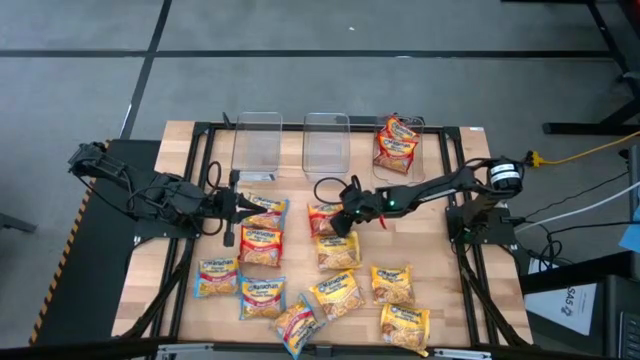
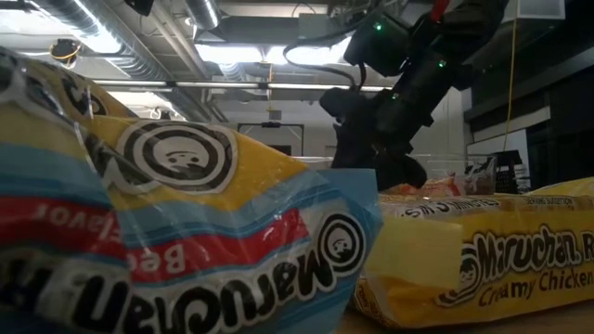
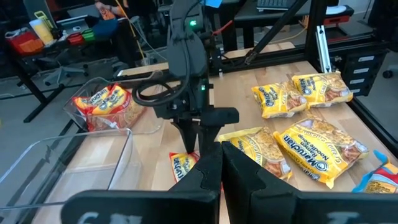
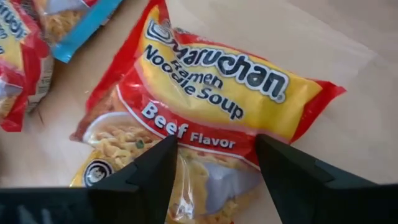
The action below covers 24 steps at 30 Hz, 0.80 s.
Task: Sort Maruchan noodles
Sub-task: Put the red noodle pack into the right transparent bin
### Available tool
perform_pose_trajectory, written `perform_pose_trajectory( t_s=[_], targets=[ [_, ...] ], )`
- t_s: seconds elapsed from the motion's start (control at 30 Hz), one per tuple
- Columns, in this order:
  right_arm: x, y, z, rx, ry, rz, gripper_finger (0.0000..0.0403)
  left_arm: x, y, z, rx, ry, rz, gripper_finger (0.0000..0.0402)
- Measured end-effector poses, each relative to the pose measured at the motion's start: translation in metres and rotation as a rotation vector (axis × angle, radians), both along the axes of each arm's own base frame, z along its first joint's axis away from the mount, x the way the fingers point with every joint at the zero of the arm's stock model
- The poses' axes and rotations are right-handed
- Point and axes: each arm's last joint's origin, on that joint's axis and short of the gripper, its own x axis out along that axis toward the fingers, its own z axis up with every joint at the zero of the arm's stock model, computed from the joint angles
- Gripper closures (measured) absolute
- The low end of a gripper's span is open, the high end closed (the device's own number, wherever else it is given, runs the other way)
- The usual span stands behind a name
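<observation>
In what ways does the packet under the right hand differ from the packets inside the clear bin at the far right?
The red beef packet lies on the table, partly over a yellow packet; the binned packets are piled together inside the right bin. The beef packet has the open right hand just above it; no hand is near the binned ones. Both are red-trimmed Maruchan packets.

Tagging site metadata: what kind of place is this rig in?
Probably a robotics lab or workshop. Signs: bare ceiling ducts and strip lights, cluttered workbenches behind the table, grey concrete floor with loose cables.
</observation>
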Motion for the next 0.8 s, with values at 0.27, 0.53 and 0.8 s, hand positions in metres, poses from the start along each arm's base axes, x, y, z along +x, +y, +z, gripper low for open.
perform_pose_trajectory(
  t_s=[0.27, 0.53, 0.8],
  targets=[
    [0.0007, 0.0000, -0.0021, 0.001, 0.004, -0.002, 0.0197, 0.0000, -0.0001, 0.0000, 0.000, 0.000, 0.000, 0.0401],
    [0.0006, -0.0001, -0.0021, 0.000, 0.004, -0.002, 0.0294, 0.0000, 0.0000, 0.0000, 0.000, 0.000, 0.000, 0.0401],
    [0.0025, 0.0001, 0.0021, -0.015, -0.033, 0.024, 0.0368, 0.0001, -0.0001, -0.0001, 0.000, 0.001, 0.000, 0.0401]
  ],
)
